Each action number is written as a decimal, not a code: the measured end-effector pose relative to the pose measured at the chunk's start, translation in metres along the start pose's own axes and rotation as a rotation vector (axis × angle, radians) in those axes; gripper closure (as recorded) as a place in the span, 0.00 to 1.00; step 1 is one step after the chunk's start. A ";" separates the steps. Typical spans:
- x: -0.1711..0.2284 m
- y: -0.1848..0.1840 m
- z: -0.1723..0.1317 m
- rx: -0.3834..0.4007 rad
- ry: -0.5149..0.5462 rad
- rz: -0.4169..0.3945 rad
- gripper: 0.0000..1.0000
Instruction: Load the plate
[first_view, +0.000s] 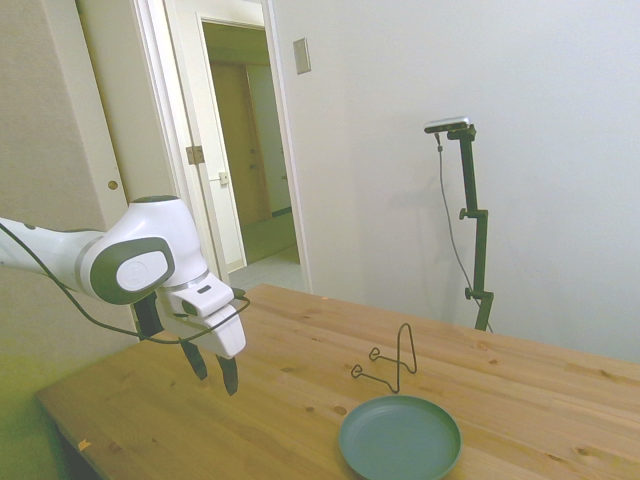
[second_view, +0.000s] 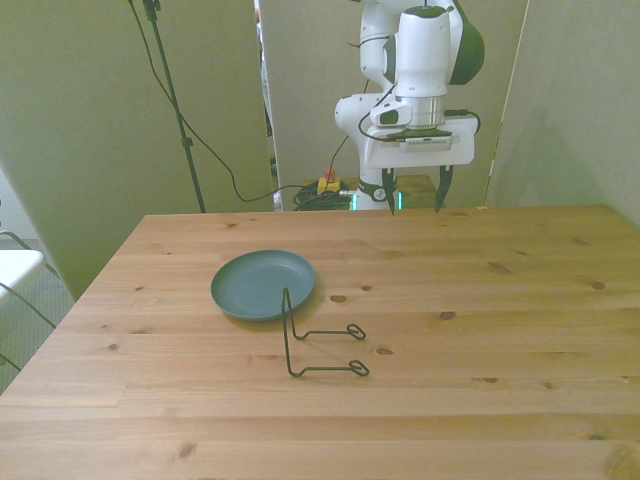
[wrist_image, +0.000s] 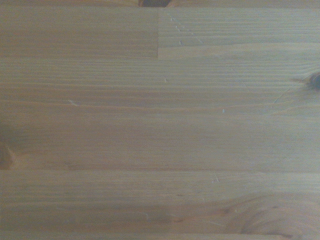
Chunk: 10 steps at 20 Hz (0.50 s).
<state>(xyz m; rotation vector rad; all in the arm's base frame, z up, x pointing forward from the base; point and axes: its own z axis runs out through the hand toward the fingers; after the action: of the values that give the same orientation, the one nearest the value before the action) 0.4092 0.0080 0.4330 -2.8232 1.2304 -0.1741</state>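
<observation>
Teal plate (second_view: 262, 284) flat, nothing inside

Soft, even indoor light, no hard glare. Yellow-green cast creeping in at the left edge of the side view and across the front view's walls. Faint diffuse shadow under the wire stand (second_view: 318, 338) on the counter (second_view: 480, 330). Side and front views reasonably sharp, slightly noisy. Wrist view dim, flat and soft: only wood grain, darker toward one corner.
</observation>
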 end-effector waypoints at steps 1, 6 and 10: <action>0.001 0.000 0.000 0.001 -0.001 0.001 0.00; 0.017 0.004 -0.011 0.024 0.005 0.025 0.00; 0.049 0.019 -0.018 0.000 0.030 0.074 0.00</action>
<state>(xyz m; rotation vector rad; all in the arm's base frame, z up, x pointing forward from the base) 0.4263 -0.0405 0.4525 -2.7801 1.3379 -0.2130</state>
